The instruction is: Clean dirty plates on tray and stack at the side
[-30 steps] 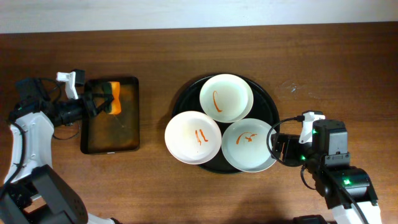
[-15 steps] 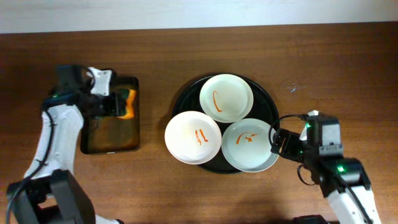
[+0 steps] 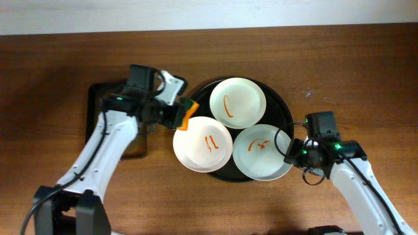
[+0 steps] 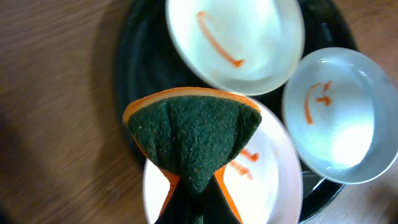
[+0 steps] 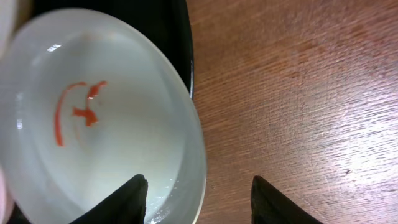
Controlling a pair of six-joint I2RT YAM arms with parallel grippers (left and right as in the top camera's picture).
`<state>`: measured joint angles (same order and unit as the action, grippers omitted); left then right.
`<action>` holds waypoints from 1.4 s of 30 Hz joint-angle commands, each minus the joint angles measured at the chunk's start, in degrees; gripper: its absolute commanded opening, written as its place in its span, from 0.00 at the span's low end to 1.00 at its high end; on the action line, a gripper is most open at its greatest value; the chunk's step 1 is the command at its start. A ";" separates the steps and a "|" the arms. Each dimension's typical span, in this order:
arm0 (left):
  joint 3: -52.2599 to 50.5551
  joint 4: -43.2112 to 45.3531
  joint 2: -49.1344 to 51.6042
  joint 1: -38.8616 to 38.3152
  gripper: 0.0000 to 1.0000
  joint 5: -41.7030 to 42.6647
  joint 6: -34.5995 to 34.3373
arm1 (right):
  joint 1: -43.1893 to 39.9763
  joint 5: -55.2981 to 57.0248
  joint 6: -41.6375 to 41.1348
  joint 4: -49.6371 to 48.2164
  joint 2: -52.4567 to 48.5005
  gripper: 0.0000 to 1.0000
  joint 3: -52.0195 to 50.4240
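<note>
Three white plates with orange-red smears sit on a round black tray (image 3: 279, 108): a back plate (image 3: 238, 102), a front-left plate (image 3: 202, 144) and a front-right plate (image 3: 262, 153). My left gripper (image 3: 183, 113) is shut on an orange and green sponge (image 4: 193, 138) and holds it over the front-left plate's back edge (image 4: 273, 186). My right gripper (image 3: 292, 151) is open. Its fingers (image 5: 198, 198) straddle the right rim of the front-right plate (image 5: 93, 118).
A dark rectangular tray (image 3: 104, 98) lies at the left, partly under my left arm. Bare wooden table (image 3: 366, 78) lies right of the round tray and along the front.
My left gripper has carried the sponge from the rectangular tray rightward to the front-left plate. My right gripper has shifted a little toward the front-right plate's rim.
</note>
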<state>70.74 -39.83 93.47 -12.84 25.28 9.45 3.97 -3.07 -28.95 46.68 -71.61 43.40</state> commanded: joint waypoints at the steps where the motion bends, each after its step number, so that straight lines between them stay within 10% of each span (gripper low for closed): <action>1: 0.68 2.10 -1.57 -5.49 0.00 0.35 -2.25 | 0.11 -1.20 -0.50 -0.09 -3.54 0.54 0.87; 11: 0.66 5.77 -1.29 -16.50 0.00 -3.74 -7.58 | 0.15 -3.89 -0.46 -1.95 -13.84 0.04 0.74; 27: 0.66 19.21 11.93 -31.43 0.00 -3.67 -10.38 | 0.15 -4.22 -0.24 -1.92 -13.81 0.04 0.76; 42: 0.66 33.24 22.10 -31.52 0.00 9.40 -35.17 | 0.15 -4.00 -0.24 -1.90 -13.81 0.04 0.76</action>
<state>70.74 -8.01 114.54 -44.25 31.99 -23.59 3.90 -8.71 -29.30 44.58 -84.18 44.69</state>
